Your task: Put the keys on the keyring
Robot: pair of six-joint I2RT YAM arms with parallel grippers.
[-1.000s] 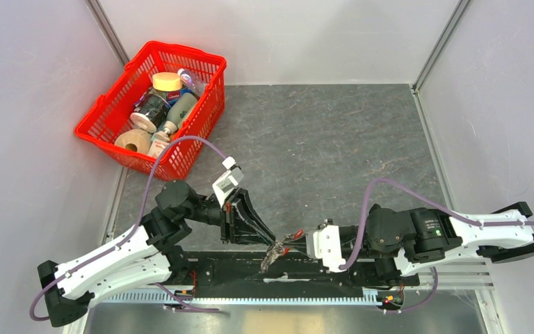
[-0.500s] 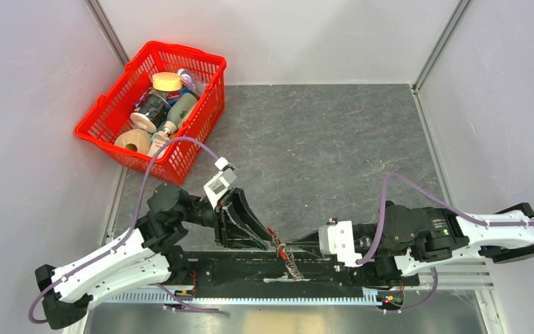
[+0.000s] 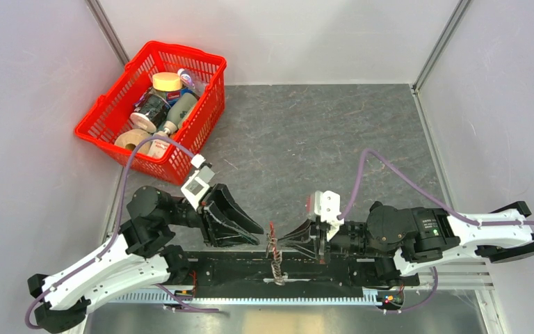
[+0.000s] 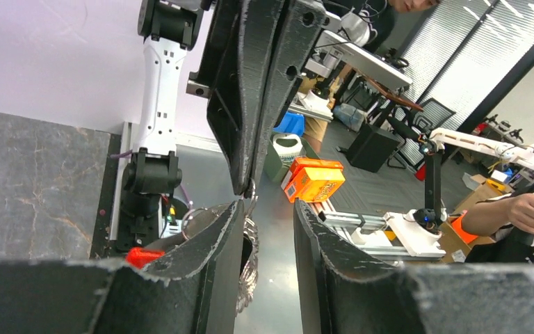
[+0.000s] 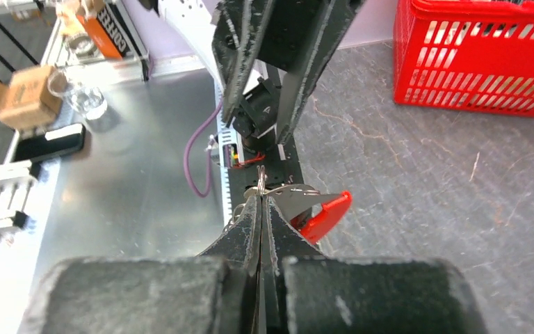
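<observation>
The right fingers (image 5: 245,233) are pressing fully together, pinching the thin wire loop of the keyring (image 3: 275,256) at their very tips. The left fingers (image 4: 205,243) are standing apart with a clear gap between them and are gripping nothing.

The two pairs of fingers are pointing at each other over the near edge of the worktop (image 3: 334,139), the left tips sitting just beside the keyring. In the overhead view they do not appear to touch it.

The keyring is hanging off the worktop, held up by the right fingers alone. Its silvery chain is dangling straight down below the grip, in front of the black base rail. Its red tag (image 5: 327,212) is sticking out to one side of the pinch point, just beside the right fingertips. In the left wrist view the chain is showing close against the inner edge of one left finger; whether it is touching cannot be told.

The keys cannot be told apart from the chain in any view.

A red basket (image 3: 205,115) of mixed items is sitting at the far left corner, well apart from the right arm.
</observation>
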